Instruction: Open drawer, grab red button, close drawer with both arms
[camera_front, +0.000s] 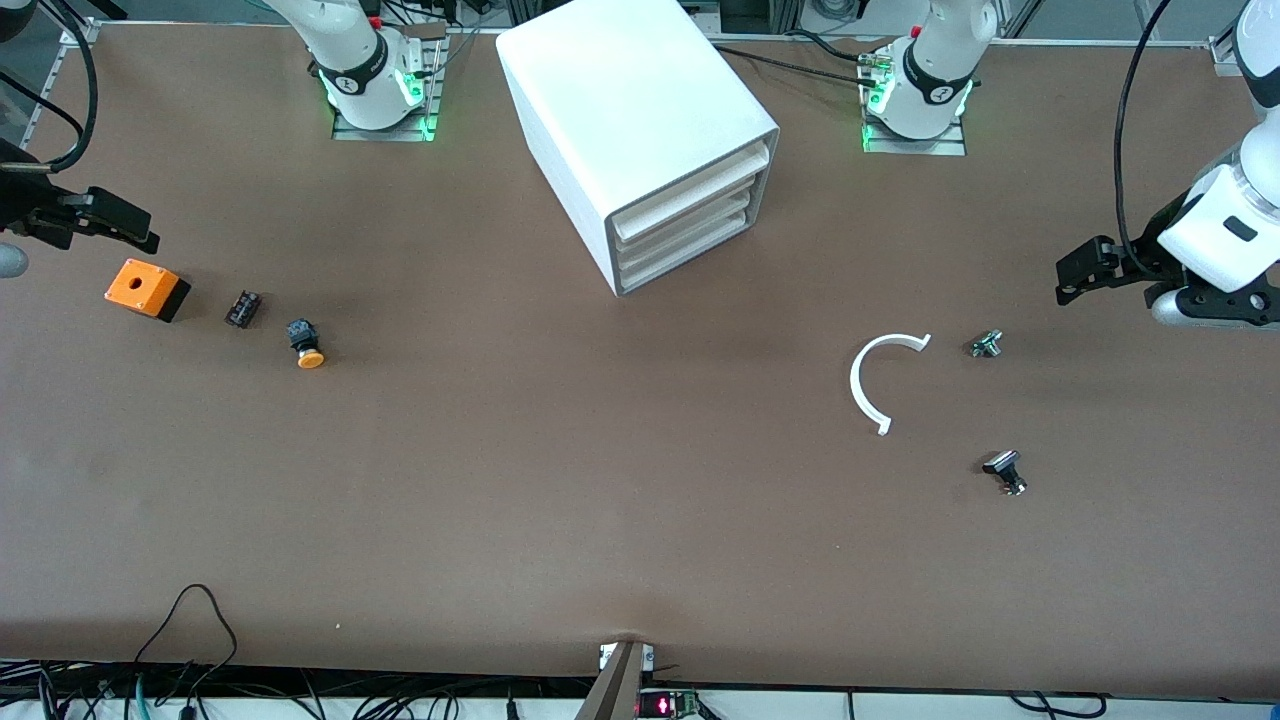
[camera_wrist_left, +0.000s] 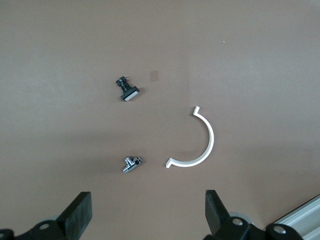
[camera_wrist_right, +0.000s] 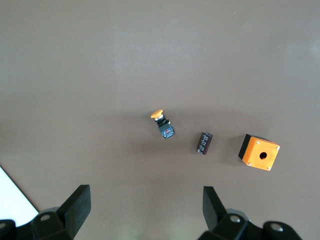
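The white cabinet stands between the two arm bases, at the end of the table farthest from the front camera. Its three stacked drawers are all pushed in; I cannot tell which one is the drawer. The button is out of view. My left gripper hangs open over the table at the left arm's end, and the left wrist view shows its fingers wide apart over bare table. My right gripper hangs open at the right arm's end above an orange box, and its wrist view shows nothing between the fingers.
An orange box with a hole, a small black part and a yellow-capped button lie at the right arm's end. A white curved piece, a metal fitting and a black flat-capped part lie at the left arm's end.
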